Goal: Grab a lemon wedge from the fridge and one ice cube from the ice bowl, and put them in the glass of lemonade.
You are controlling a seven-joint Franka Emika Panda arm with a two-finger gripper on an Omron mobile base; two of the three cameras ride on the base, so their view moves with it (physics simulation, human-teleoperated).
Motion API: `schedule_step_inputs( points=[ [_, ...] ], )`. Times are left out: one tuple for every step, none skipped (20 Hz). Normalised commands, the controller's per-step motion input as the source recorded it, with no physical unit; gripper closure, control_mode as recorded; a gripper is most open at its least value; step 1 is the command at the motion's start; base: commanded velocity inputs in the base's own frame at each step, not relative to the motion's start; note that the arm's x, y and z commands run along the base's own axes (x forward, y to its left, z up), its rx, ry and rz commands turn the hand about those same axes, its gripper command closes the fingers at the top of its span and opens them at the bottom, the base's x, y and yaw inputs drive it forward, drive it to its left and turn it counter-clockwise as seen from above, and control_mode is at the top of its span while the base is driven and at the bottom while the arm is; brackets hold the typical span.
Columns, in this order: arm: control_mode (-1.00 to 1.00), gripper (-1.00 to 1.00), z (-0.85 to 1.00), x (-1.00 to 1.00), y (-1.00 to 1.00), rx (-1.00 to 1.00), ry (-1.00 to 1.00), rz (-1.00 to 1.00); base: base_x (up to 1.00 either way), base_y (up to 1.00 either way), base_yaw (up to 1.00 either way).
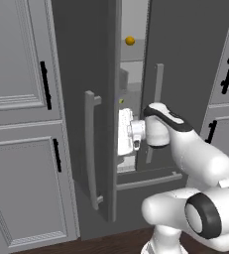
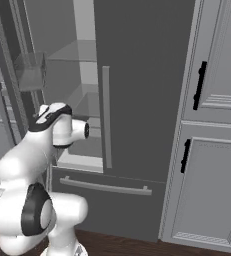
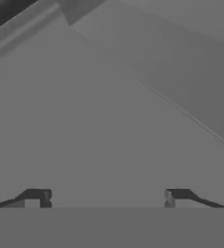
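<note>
The fridge [image 1: 185, 59] is tall and dark grey, and its left door [image 1: 71, 74] stands ajar on a narrow gap into the pale grey inside. My gripper [image 1: 124, 133] reaches into that gap at mid height. A tiny yellow-green lemon wedge [image 1: 121, 100] shows on a shelf just above the hand. In the hand view my gripper [image 3: 107, 197] is open, its two dark fingertips [image 3: 36, 196] wide apart with nothing between them, facing a bare pale grey fridge surface. The ice bowl, the ice cube and the glass of lemonade are out of view.
A small round orange fruit [image 1: 130, 40] sits on a higher shelf. Long pale bar handles [image 1: 90, 149] stick out from the doors, and a drawer bar [image 2: 107, 187] runs below. Paneled grey cupboards [image 1: 22, 99] flank the fridge on both sides [image 2: 217, 150].
</note>
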Motion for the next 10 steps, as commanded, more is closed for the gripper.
schedule_step_inputs(
  points=[
    [-1.0,-1.0,-0.09,-1.0,1.0,-0.02,-0.09,0.25,0.0,0.0,0.0],
    [-1.0,-1.0,-0.04,-1.0,1.0,-0.02,-0.09,0.25,0.0,0.0,0.0],
    [-1.0,-1.0,0.0,-0.96,1.0,-0.02,-0.1,0.24,0.0,0.0,0.0],
    [-1.0,-1.0,0.0,-0.85,1.0,-0.02,-0.12,0.24,0.0,0.0,0.0],
    [-1.0,-1.0,0.0,-0.79,1.0,-0.02,-0.15,0.24,0.0,0.0,0.0],
    [-1.0,-1.0,0.19,-0.74,1.0,0.0,-0.18,0.23,0.0,0.0,0.0],
    [-1.0,-1.0,0.5,-0.83,1.0,0.0,-0.24,0.2,0.0,0.0,0.0],
    [-1.0,-1.0,0.94,-1.0,0.57,0.0,-0.38,0.12,0.0,0.0,0.0],
    [-1.0,-1.0,0.86,-1.0,0.19,0.0,-0.42,0.1,0.0,0.0,0.0],
    [-1.0,-1.0,0.81,-1.0,0.0,0.0,-0.46,0.09,0.0,0.0,0.0]
  ],
)
